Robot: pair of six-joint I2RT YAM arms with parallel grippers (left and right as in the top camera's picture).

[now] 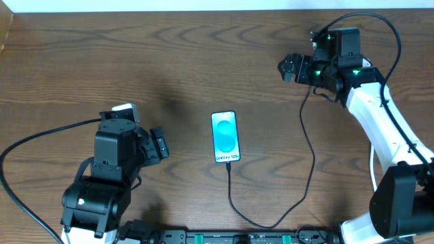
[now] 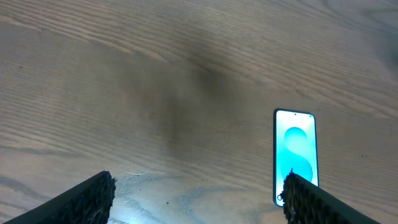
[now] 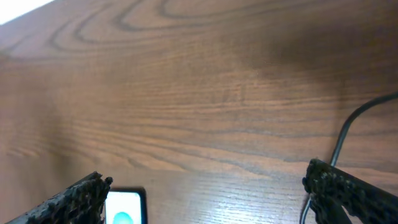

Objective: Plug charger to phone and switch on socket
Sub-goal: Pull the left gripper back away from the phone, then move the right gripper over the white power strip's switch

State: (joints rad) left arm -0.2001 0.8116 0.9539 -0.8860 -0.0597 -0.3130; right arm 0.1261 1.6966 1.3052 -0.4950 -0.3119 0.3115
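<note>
Phone (image 1: 225, 137), screen up and lettered "Galaxy S25+" near its lower edge, lies on the wooden table (image 1: 203, 61) ahead of the left gripper (image 2: 199, 179), close beside one finger; jaws spread, empty. The charger (image 1: 308, 163) meets the phone's lower end, then loops past one finger of the right gripper (image 3: 205, 175), whose jaws are likewise spread.

Left arm (image 1: 108, 166) black; right arm (image 1: 376, 112) white-shelled — green lights (image 1: 317, 66), black cables (image 1: 34, 139).

The phone (image 1: 225, 137) lies flat, screen up and lit light blue, a little beyond the left fingers (image 1: 160, 145). The charger (image 1: 312, 159), a thin black cable, meets the phone's lower edge, then loops away and rises beside the right fingers (image 1: 287, 69).
</note>
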